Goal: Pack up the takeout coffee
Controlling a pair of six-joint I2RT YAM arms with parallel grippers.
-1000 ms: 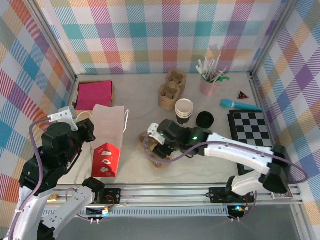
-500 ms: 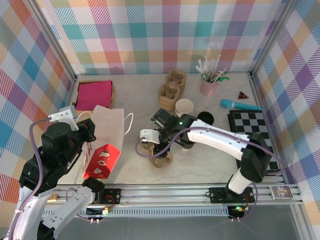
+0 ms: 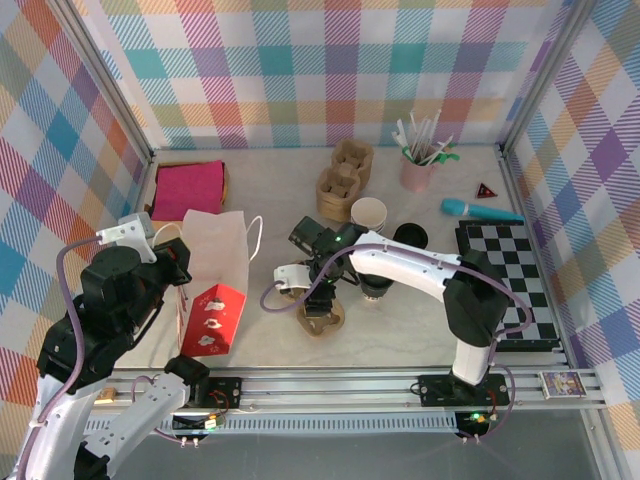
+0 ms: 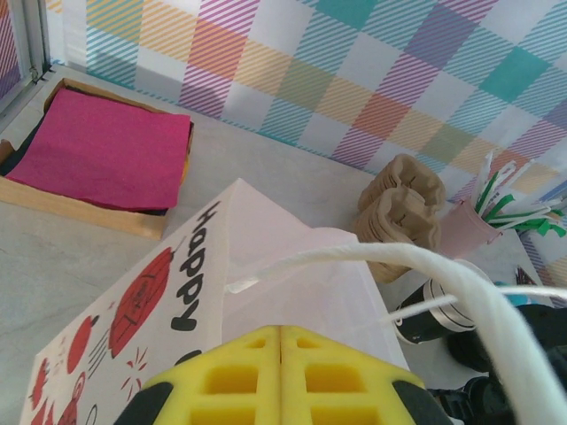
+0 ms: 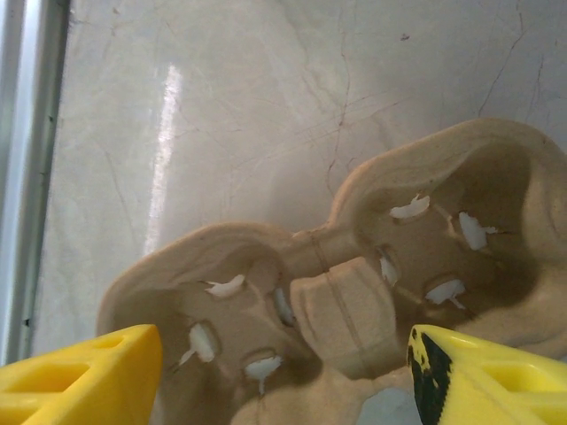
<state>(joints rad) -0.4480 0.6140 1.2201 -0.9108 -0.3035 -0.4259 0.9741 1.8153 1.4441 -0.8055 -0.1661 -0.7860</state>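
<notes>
The pulp cup carrier lies empty on the table, and everything here is placed from it. The right gripper hangs directly above it, jaws spread wide with nothing between them, 1 finger to each side of the centre ridge. The takeout coffee stands right of the carrier, partly under the right arm's forearm. A loose black lid lies just beside the stack of empty paper cups, further right of the carrier. Left of the carrier, apart from it, the paper bag stands open. The left gripper is clamped tight at the bag's rim and seems to pinch the thin paper. The main risk is the forearm brushing the cup as it swings, tipping and spilling it. The light carrier could skid or tilt under an off-centre pinch. The bag's edge might slip free, or its cord handle could snag whatever goes in.
</notes>
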